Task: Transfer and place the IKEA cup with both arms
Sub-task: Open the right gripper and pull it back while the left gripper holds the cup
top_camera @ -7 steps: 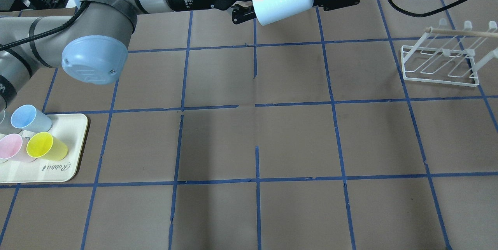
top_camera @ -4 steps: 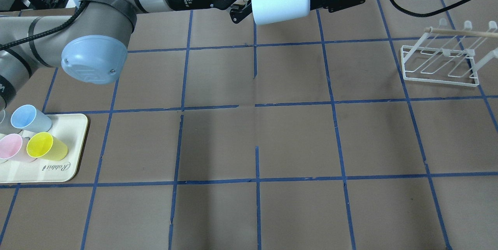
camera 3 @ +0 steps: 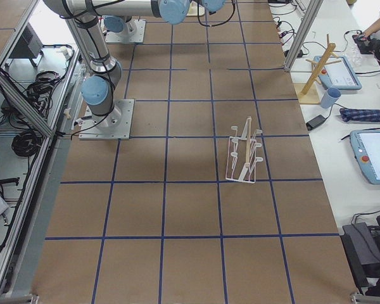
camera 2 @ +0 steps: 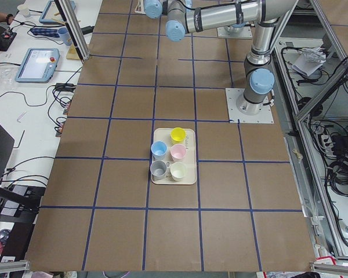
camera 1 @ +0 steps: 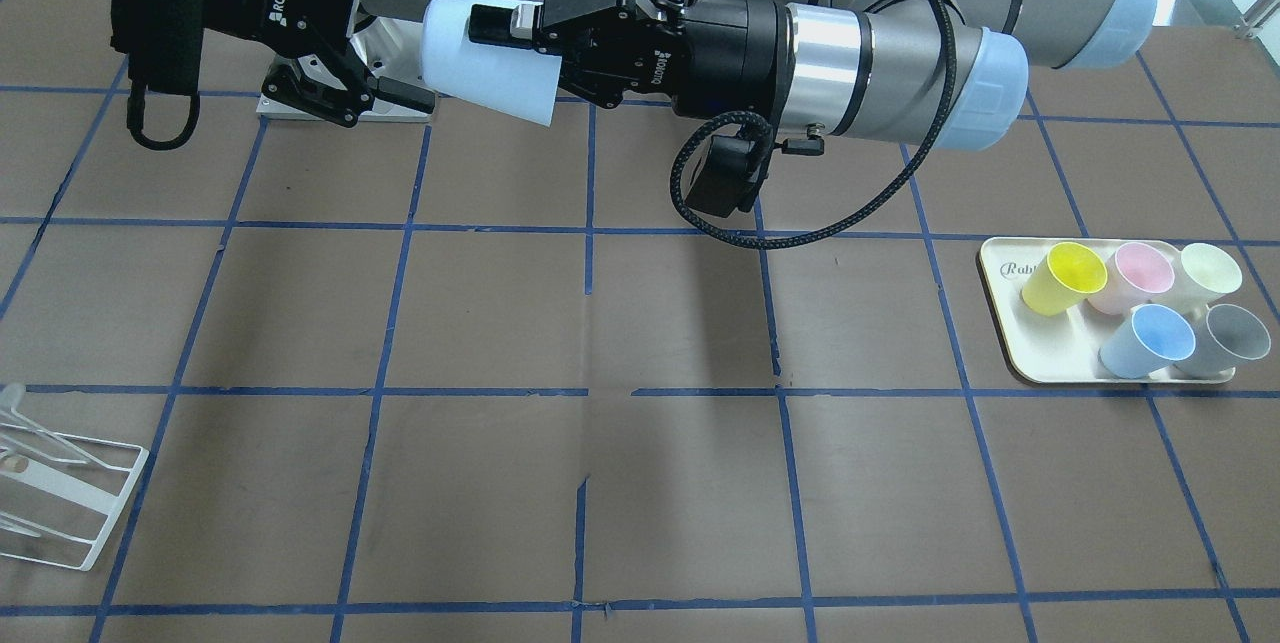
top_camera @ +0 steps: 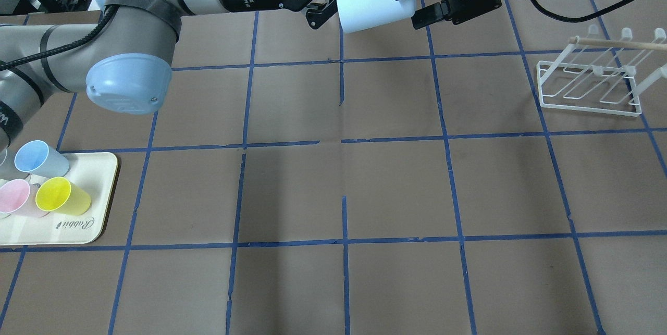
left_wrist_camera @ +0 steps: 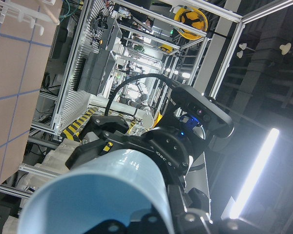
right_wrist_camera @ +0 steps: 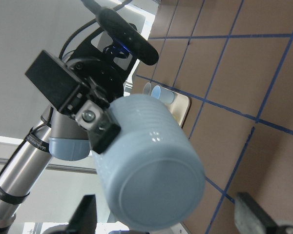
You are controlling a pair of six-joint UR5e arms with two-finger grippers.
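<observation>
Brown paper gridded with blue tape covers the desk (top_camera: 396,184), and the action hangs above its far edge, at the top centre of the overhead view. The left arm (camera 1: 900,53) reaches in from the upper right of the front-facing view and the right arm (camera 1: 160,3) from the upper left. They meet there, probably because neither can cover the whole desk alone.

A white wire rack (top_camera: 589,85) stands at the right of the overhead view, likely the destination. A cream tray (top_camera: 78,231) at lower left keeps the spare cups together, among them a deeper blue cup (top_camera: 39,158) and a yellow cup (top_camera: 60,194).

The left tool (camera 1: 500,33) is clamped on the rim end of the IKEA cup (camera 1: 490,78), holding it level in the air. That grip leaves the base end free and facing the partner. The right tool (camera 1: 420,35) is spread wide, its fingers (right_wrist_camera: 251,217) to either side of the base without touching it, seemingly just opened to let go after the handover.
</observation>
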